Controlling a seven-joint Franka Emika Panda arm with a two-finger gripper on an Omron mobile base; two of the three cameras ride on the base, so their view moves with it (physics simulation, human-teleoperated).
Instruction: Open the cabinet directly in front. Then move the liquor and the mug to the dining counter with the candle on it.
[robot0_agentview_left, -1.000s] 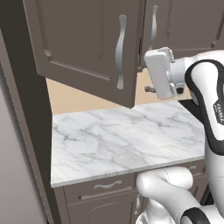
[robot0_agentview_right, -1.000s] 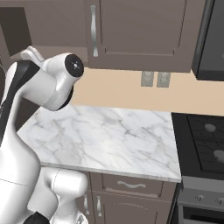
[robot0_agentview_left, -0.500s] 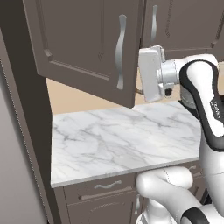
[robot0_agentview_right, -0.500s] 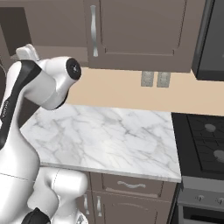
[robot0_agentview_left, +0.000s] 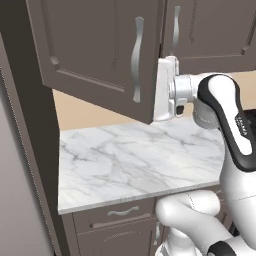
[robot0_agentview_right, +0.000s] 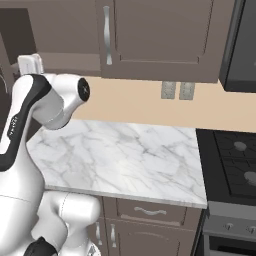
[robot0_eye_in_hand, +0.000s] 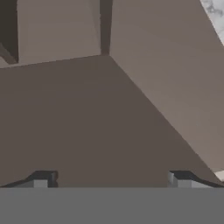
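The dark grey-brown wall cabinet (robot0_agentview_left: 100, 55) w/ recessed-panel doors & long wavy silver handles hung above the white grey-veined marble worktop (robot0_agentview_left: 135, 160). Its left door (robot0_agentview_left: 95, 50) stood swung out over the worktop; the door to the right of it (robot0_agentview_left: 210, 30) was shut. In the right base view the closed door (robot0_agentview_right: 160, 37) w/ its handle (robot0_agentview_right: 106, 35) sat above the beige backsplash (robot0_agentview_right: 150, 100) & two wall outlets (robot0_agentview_right: 178, 90).

The white hand w/ the fingers (robot0_agentview_left: 164, 90) was at the free edge of the open door, just beside it, above the worktop. In the hand view the two dark fingers (robot0_eye_in_hand: 109, 178) stood wide apart, nothing between them, facing plain brown cabinet panels (robot0_eye_in_hand: 96, 122); what was inside the cabinet can't be made out. A sliver of marble showed at that view's top right corner.

Right of the worktop: a black stove top (robot0_agentview_right: 230, 160). Below the worktop: base drawers w/ silver pulls (robot0_agentview_left: 122, 212).
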